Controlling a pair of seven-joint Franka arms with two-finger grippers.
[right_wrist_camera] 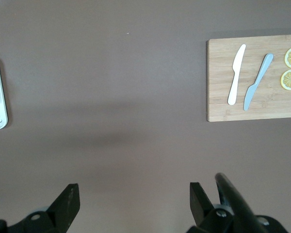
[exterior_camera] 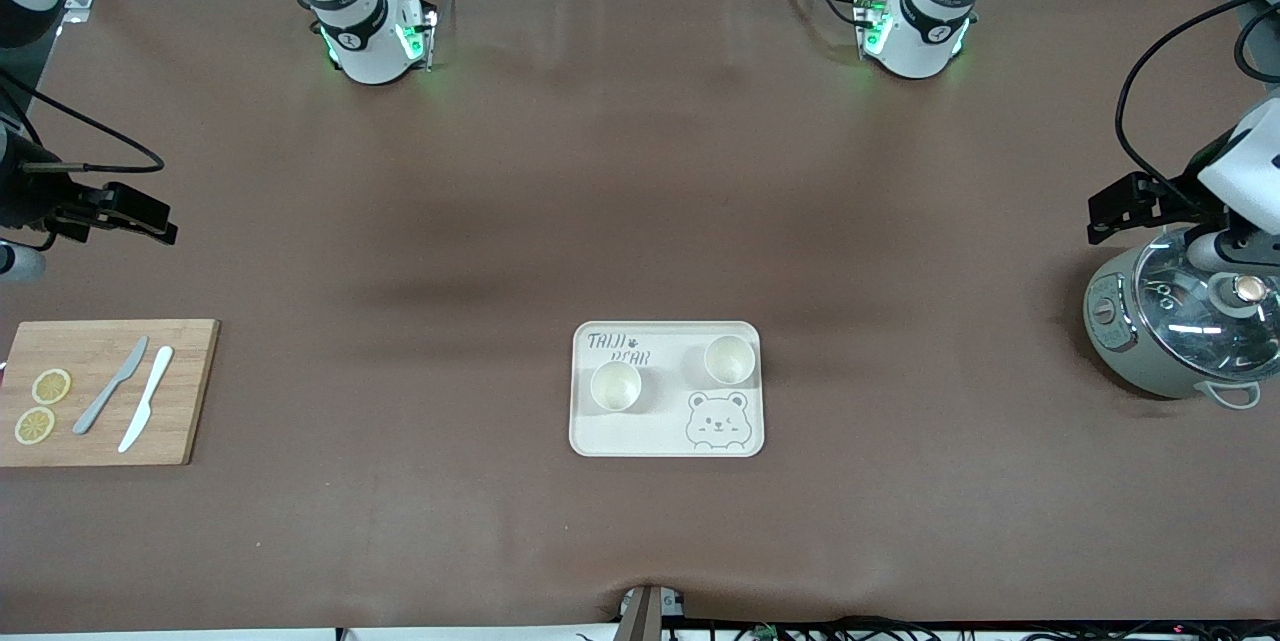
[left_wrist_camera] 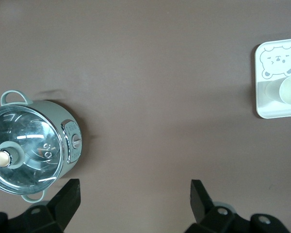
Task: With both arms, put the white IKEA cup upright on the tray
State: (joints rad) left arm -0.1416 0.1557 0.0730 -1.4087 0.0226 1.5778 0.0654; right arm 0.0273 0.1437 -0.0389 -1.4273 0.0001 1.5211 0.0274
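Two white cups already stand upright on the tray (exterior_camera: 667, 441), which lies on the bench near its middle: one cup (exterior_camera: 616, 386) toward the right arm's end and the other cup (exterior_camera: 729, 358) toward the left arm's end, a little farther from the front camera, just above the printed bear face. Each looks like a small, stiff, light cup with a smooth and likely slippery wall; it is probably ceramic or hard plastic, though the views do not settle which, so it should be treated as breakable. The best hold would be across the rim and wall, one finger inside and one outside, or a pinch across the body from above. The left end effector (left_wrist_camera: 133, 204) hangs over the bench beside the lidded pot (exterior_camera: 1180, 326) at its own end, fingers spread wide and holding nothing. The right end effector (right_wrist_camera: 133, 204) hangs over bare bench near the cutting board (exterior_camera: 100, 391), equally wide apart and empty. Both are well apart from the tray and cups.
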